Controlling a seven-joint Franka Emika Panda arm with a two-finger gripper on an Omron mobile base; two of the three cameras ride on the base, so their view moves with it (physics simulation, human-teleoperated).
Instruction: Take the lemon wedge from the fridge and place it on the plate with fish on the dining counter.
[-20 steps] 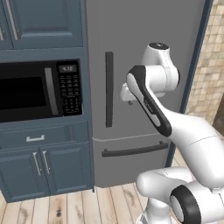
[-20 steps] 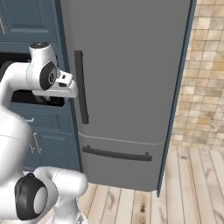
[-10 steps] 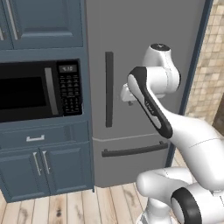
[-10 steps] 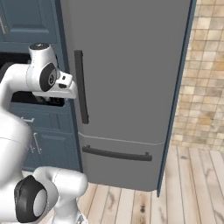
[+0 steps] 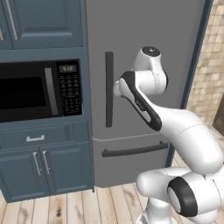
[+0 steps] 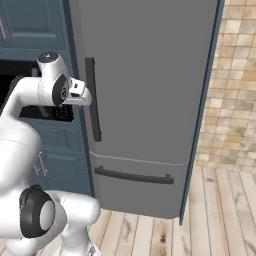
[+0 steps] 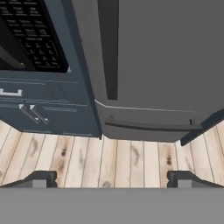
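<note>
- Black microwave (image 5: 41, 90) sits left in blue cabinets (image 5: 43, 170), beside the shut grey fridge (image 6: 150, 100).
- Its vertical door handle (image 5: 109, 89) stands just ahead of my gripper (image 7: 112, 179), spread wide, holding nothing.

I see the pale wood-plank floor (image 5: 65, 210). On it the grey fridge (image 6: 150, 100) stands, doors shut, with the blue cabinets (image 5: 43, 166) flush at its nine o'clock.
</note>
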